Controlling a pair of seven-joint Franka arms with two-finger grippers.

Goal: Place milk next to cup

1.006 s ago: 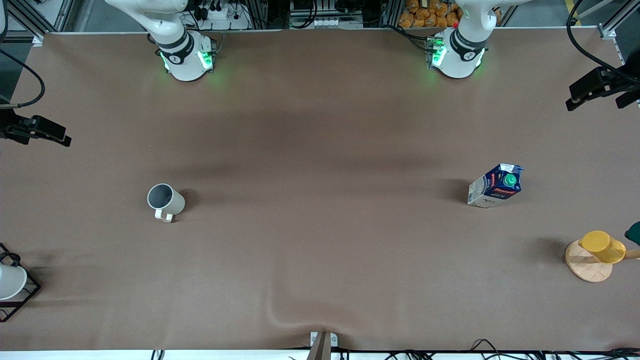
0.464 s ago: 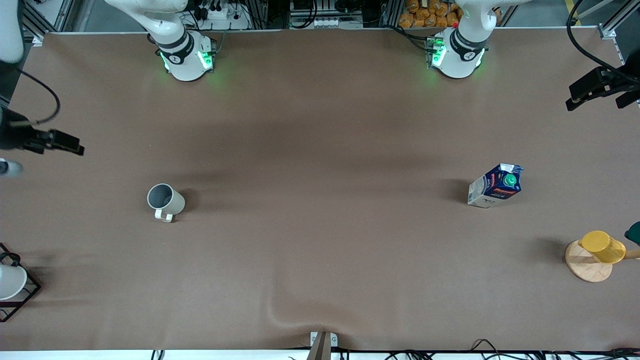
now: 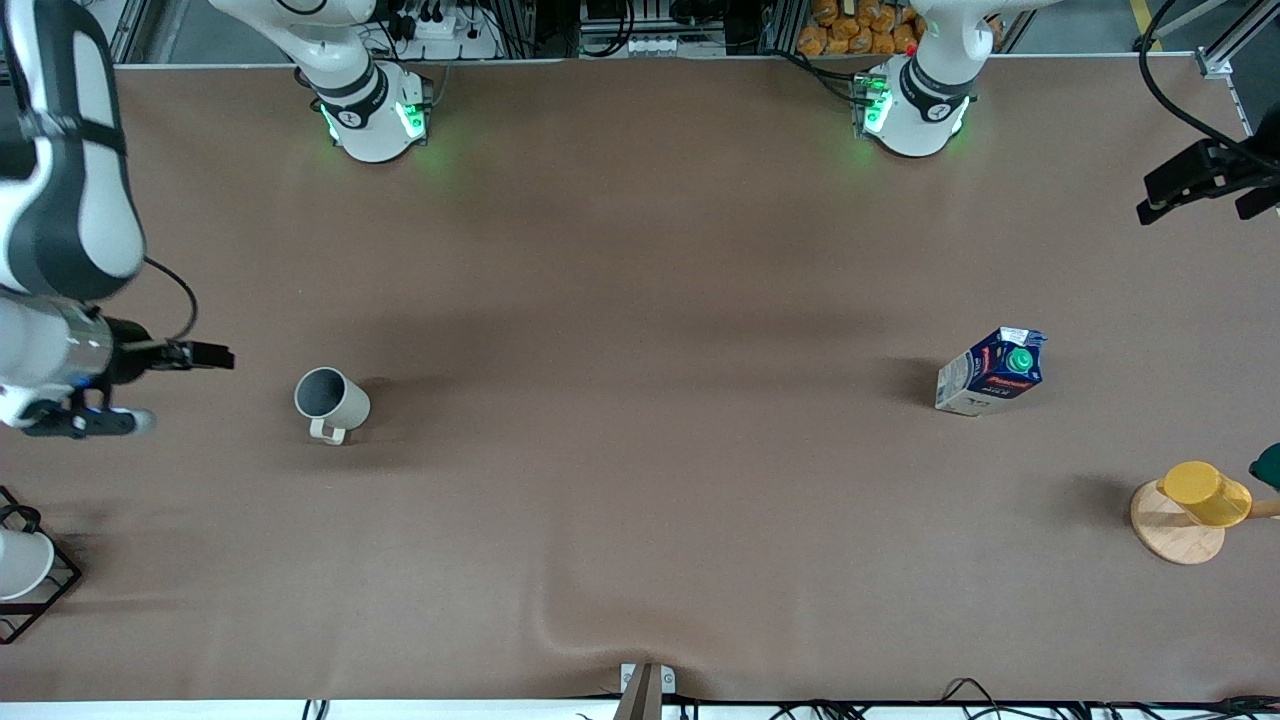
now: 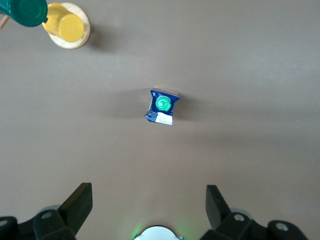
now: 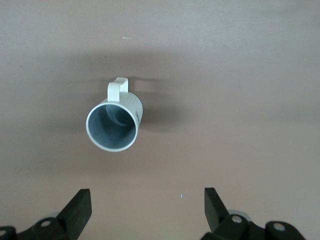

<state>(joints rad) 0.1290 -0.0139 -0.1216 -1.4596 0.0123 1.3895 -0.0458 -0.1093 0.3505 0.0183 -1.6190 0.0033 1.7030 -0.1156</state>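
Cream cup [image 3: 333, 401]; blue, green-capped milk [image 3: 990, 371].

cup [image 3: 332, 402]: on surface [image 3: 640, 520], toward right arm's end | milk [image 3: 992, 371]: upright, toward left arm's end, well apart from cup | yellow cup [image 3: 1205, 494]: on wooden stand [image 3: 1172, 532], nearer front camera than milk

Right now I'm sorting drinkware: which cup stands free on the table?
The cream mug with the loop handle; the yellow cup sits on a wooden stand.

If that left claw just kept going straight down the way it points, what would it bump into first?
Probably the bare table. The left claw hangs open, pointing down, and the milk stands upright a little off its line, though depth is hard to judge.
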